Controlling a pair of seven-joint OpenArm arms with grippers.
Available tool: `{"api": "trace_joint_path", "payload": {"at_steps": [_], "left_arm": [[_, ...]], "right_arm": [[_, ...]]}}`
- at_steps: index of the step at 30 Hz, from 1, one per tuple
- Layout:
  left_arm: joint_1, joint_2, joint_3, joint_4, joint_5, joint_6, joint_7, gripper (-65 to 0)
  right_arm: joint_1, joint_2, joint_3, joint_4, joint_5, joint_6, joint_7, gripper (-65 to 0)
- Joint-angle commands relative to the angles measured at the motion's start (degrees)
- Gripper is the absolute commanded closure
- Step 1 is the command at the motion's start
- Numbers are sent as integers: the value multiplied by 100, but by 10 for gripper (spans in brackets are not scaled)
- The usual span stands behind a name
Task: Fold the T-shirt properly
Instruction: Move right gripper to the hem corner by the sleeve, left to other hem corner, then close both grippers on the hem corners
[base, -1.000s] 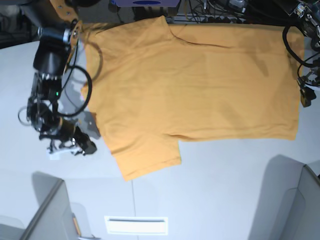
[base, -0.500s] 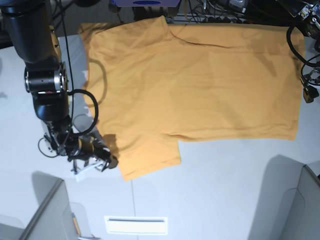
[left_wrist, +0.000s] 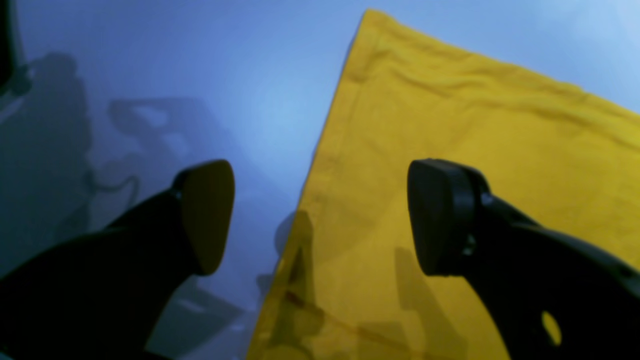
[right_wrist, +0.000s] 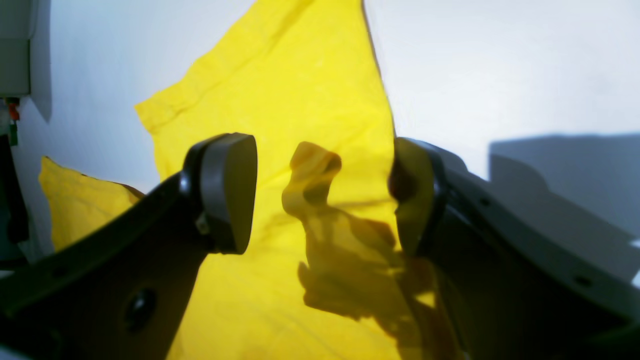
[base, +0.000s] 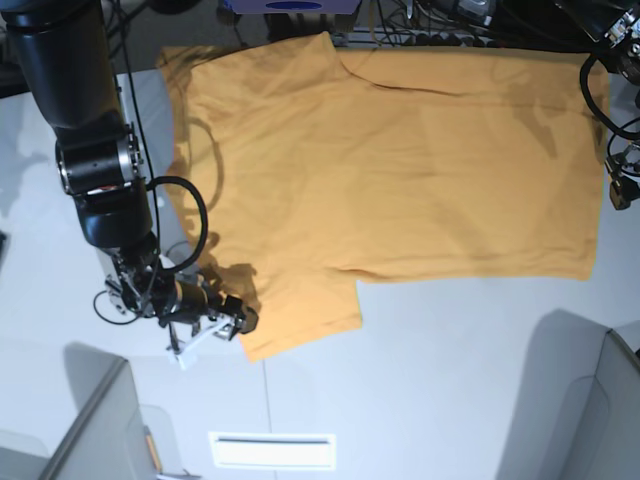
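Observation:
The T-shirt (base: 400, 170) lies spread flat on the table, plain orange-yellow, with one short sleeve (base: 300, 315) pointing toward the front. My right gripper (base: 228, 325) sits low at that sleeve's outer corner. In the right wrist view it (right_wrist: 322, 195) is open, with the sleeve cloth (right_wrist: 280, 75) beneath and between the fingers. My left gripper (left_wrist: 320, 215) is open too, straddling the shirt's straight edge (left_wrist: 320, 150): one fingertip (left_wrist: 207, 215) over bare table, the other over cloth. In the base view the left arm (base: 618, 185) shows at the right edge, beside the hem.
The pale table (base: 450, 380) extends in front of the shirt. Grey bins stand at the front left (base: 90, 430) and front right (base: 600, 410) corners. A white strip (base: 272, 450) lies near the front edge. Cables and gear (base: 430, 20) crowd the back.
My right arm has swung inward and forward to the front sleeve's corner, and its jaws have opened wider. The left arm and the shirt have barely moved.

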Motion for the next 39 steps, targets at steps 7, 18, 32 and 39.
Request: {"api": "trace_joint_path", "payload": {"at_steps": [7, 18, 32, 39], "left_arm": [[-28, -139, -30, 67, -33, -20, -115, -515], [-854, -403, 753, -724, 687, -12, -115, -515], [-3773, -684, 2309, -4073, 2419, -47, -1003, -515], [-4555, -1097, 2775, -6236, 2358, -47, -2102, -515]], "right_arm": [[101, -3, -22, 33, -110, -36, -149, -341], [180, -11, -22, 33, -110, -80, -105, -14], [251, -11, -22, 25, -110, -89, -149, 0], [251, 15, -31, 25, -110, -89, -149, 0]]}}
